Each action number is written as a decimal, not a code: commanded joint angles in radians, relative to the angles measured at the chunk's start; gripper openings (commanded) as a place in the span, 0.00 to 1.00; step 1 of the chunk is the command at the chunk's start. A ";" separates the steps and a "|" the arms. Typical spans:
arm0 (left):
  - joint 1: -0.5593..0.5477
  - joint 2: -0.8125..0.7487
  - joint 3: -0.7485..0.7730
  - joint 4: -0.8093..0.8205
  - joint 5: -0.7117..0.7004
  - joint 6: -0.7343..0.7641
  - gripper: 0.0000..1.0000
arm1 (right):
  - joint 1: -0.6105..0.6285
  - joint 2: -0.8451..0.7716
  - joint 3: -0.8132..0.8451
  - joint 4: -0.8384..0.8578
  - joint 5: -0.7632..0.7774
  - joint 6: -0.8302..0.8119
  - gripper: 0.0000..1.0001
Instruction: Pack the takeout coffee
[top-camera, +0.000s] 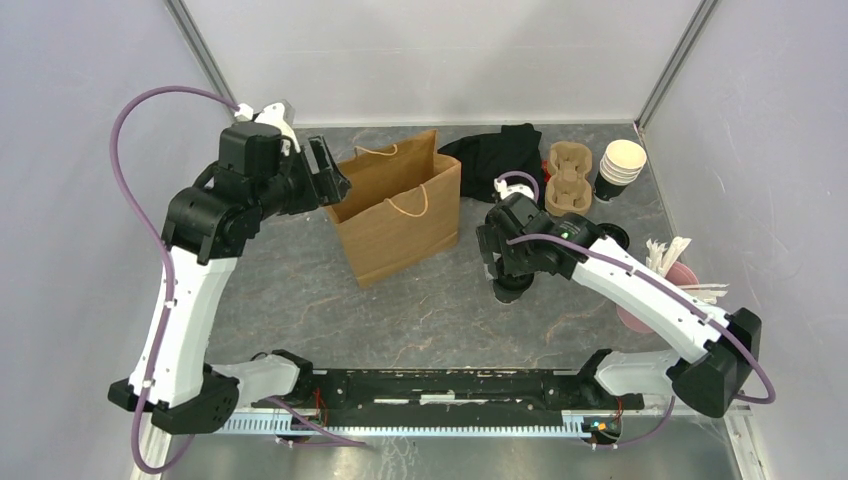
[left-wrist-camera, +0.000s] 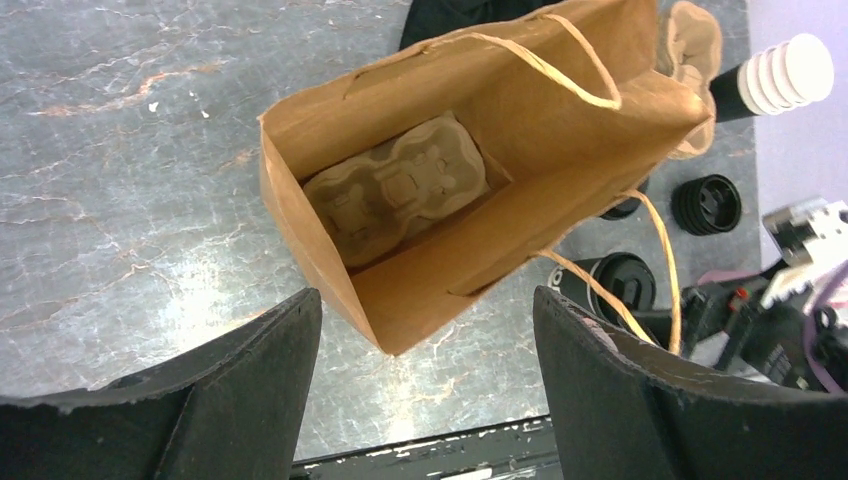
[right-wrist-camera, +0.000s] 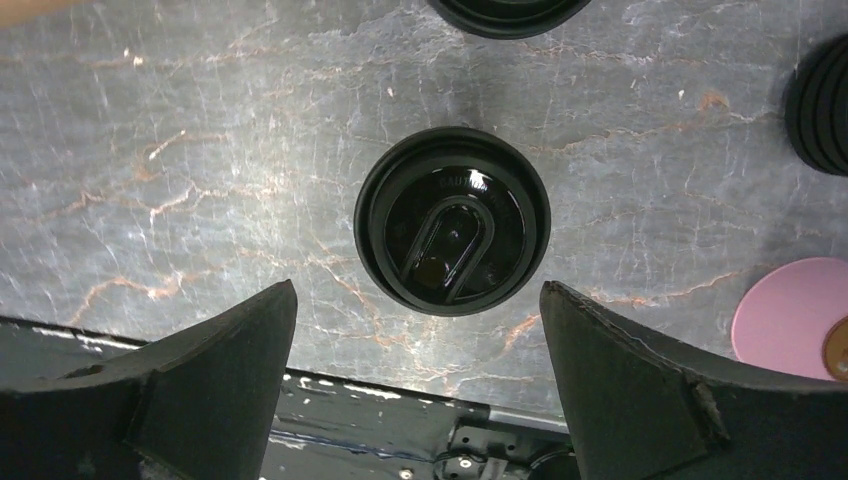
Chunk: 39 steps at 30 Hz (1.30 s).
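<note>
One takeout coffee (right-wrist-camera: 452, 220), a black cup with a black sip lid, stands upright on the table directly below my right gripper (right-wrist-camera: 418, 290). That gripper is open and hangs above the cup without touching it. A second takeout coffee (right-wrist-camera: 505, 12) stands just beyond it, cut off by the top edge of the frame. From overhead the right gripper (top-camera: 505, 270) hides most of the near cup (top-camera: 512, 291). My left gripper (left-wrist-camera: 425, 300) is open and empty, above the near-left corner of the open brown paper bag (left-wrist-camera: 480, 130). A cardboard cup carrier (left-wrist-camera: 395, 190) lies at the bottom of the bag.
A stack of loose black lids (top-camera: 612, 237) sits right of the cups. Behind it are another cardboard carrier (top-camera: 565, 180), a stack of lidless cups (top-camera: 620, 165) and a black cloth (top-camera: 500, 150). A pink holder with white utensils (top-camera: 672, 275) stands at the right edge.
</note>
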 joint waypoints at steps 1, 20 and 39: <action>0.001 -0.065 0.011 -0.013 0.069 -0.019 0.84 | 0.003 0.008 0.048 -0.022 0.105 0.200 0.98; 0.000 -0.147 0.001 -0.073 0.070 0.003 0.85 | 0.001 -0.005 -0.112 0.039 0.201 0.410 0.91; 0.000 -0.119 0.016 -0.083 0.054 0.036 0.86 | 0.002 0.079 -0.101 0.073 0.190 0.352 0.83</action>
